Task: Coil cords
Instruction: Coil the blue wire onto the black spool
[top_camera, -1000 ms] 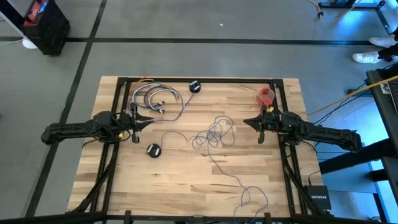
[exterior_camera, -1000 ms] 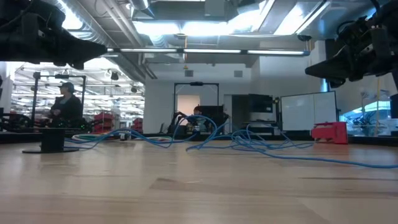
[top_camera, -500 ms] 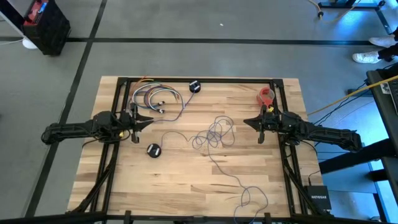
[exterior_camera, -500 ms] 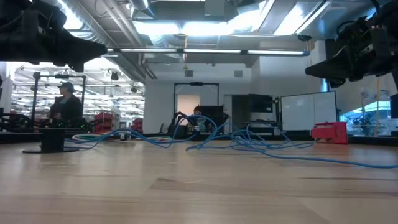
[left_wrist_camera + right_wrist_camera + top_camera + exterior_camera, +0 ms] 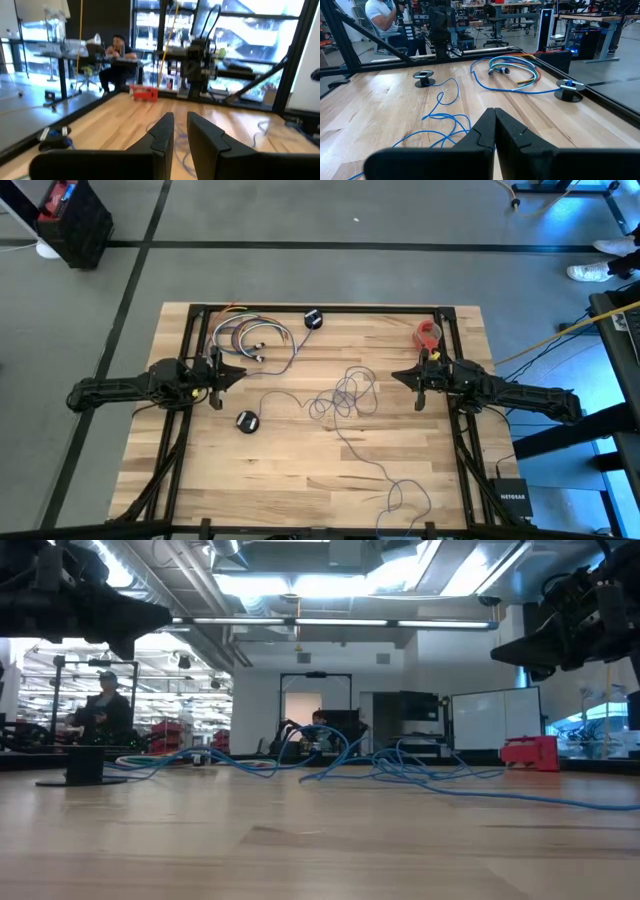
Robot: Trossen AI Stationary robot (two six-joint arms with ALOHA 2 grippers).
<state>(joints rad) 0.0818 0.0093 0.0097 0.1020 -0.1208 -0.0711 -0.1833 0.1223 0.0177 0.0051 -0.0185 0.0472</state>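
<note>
High view alone lays out the whole tabletop (image 5: 300, 470): the cord (image 5: 345, 395) lies loose in tangled loops near the middle, one end running to a black spool (image 5: 246, 420) near the left gripper (image 5: 240, 373), the other trailing to more loops at the near edge, where it is cut off. A second spool (image 5: 313, 318) sits at the far edge beside a cable bundle (image 5: 250, 335), and a red object (image 5: 428, 334) lies just past the right gripper (image 5: 396, 375). Both arms hang over opposite sides, holding nothing.

Left wrist view shows its fingers (image 5: 162, 132) a narrow gap apart; right wrist view shows its fingers (image 5: 485, 127) pressed together, with cord, bundle and both spools ahead.

Low view shows the cord as a low tangle, with a person (image 5: 103, 710) in the room behind; both grippers are mostly cut off there.
</note>
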